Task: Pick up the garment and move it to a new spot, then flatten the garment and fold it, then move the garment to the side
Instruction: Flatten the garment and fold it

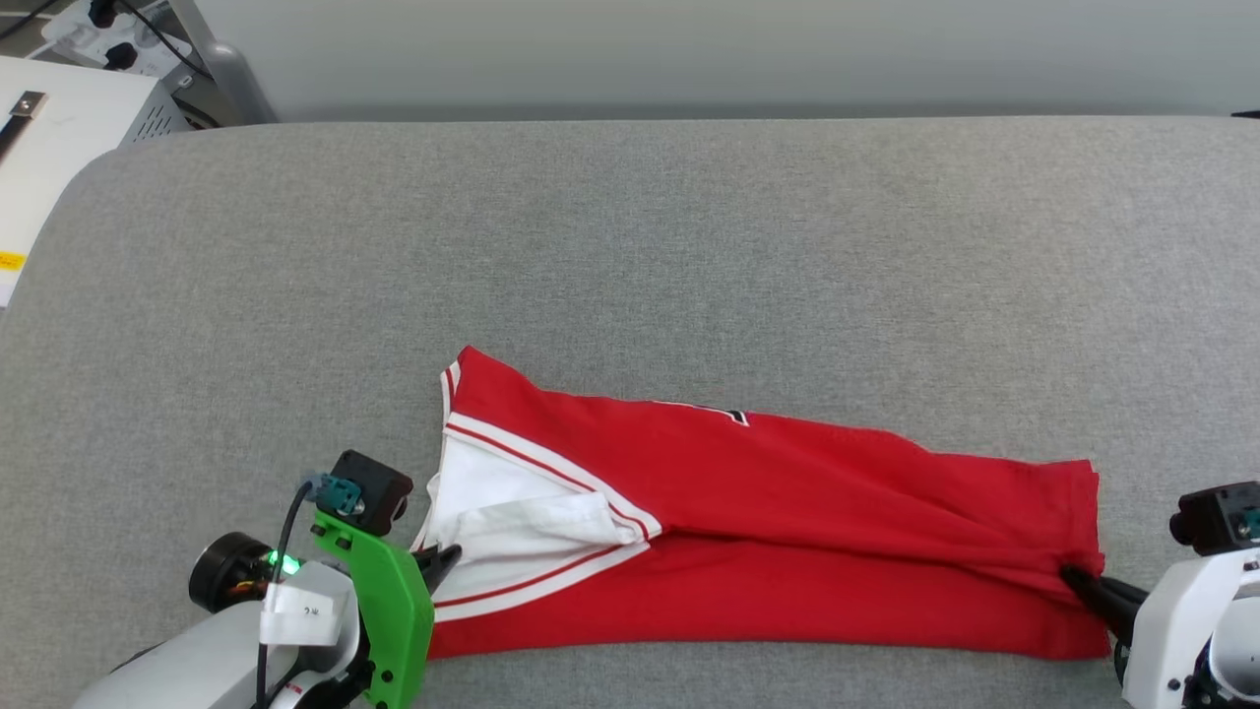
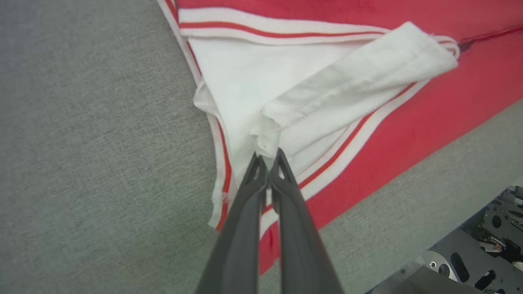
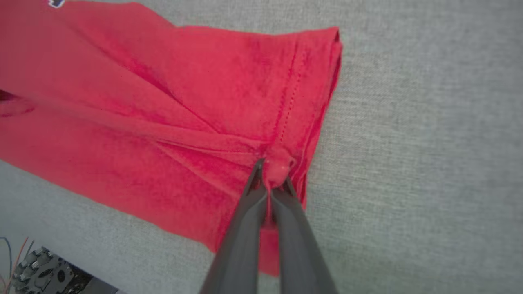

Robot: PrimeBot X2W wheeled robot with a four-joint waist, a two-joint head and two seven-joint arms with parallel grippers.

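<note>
Garment (image 1: 787,532): red jersey with white sleeve and red-and-white striped trim, folded into a long band. Lying flat along the near edge of the worktop (image 1: 630,246), from left of the middle almost to the right side. Far long edge slanting away toward the left, with a sliver of black, white-outlined print at that fold.
Sleeve (image 1: 532,522): white, rumpled, doubled over itself at the garment's left end, on top of the red cloth.
Left end effector (image 1: 448,561): closed, fingertips pinched on a bunched fold of the white sleeve at the garment's left edge.
Right end effector (image 1: 1073,574): closed, clamped on a small tuft of red cloth at the stitched hem on the garment's right end, with creases fanning leftward from the pinch.
Worktop cover: grey woven fabric, rounded at the far-left corner.
White box (image 1: 59,128): beyond the far-left corner, off the worktop.
</note>
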